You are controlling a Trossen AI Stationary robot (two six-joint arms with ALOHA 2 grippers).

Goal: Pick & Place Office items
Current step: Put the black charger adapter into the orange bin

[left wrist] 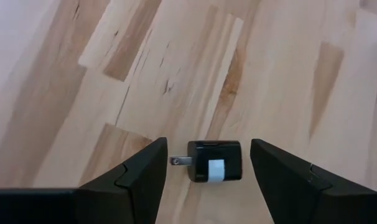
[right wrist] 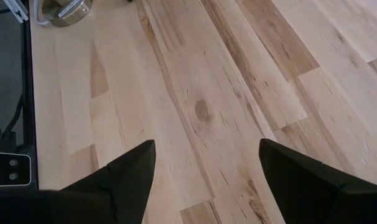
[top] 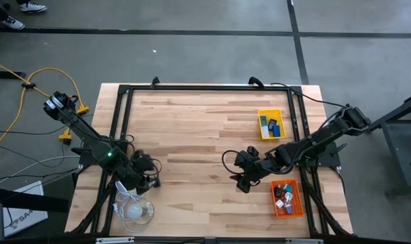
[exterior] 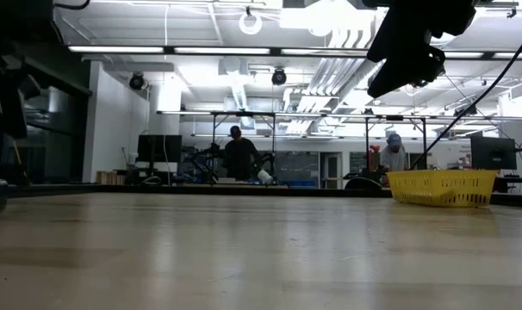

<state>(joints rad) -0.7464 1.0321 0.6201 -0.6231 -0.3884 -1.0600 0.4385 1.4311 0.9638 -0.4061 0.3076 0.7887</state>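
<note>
A small black plug adapter (left wrist: 214, 169) with a white label and a metal prong (left wrist: 179, 160) lies flat on the wooden table. My left gripper (left wrist: 208, 143) (top: 151, 178), at the near left of the table, stands open just above it, one finger on either side, apart from it. My right gripper (right wrist: 207, 144) (top: 241, 176) hangs open over bare wood at the table's middle right, with nothing between its fingers. Several small office items lie in the yellow tray (top: 261, 115) and in the orange tray (top: 298, 207).
A white round bulb-like thing with a coiled cord (top: 134, 209) lies near the front left corner, close to my left gripper. The yellow tray (exterior: 442, 187) sits at the far right and the orange tray at the near right. Bare wood lies between the arms. People stand in the room beyond.
</note>
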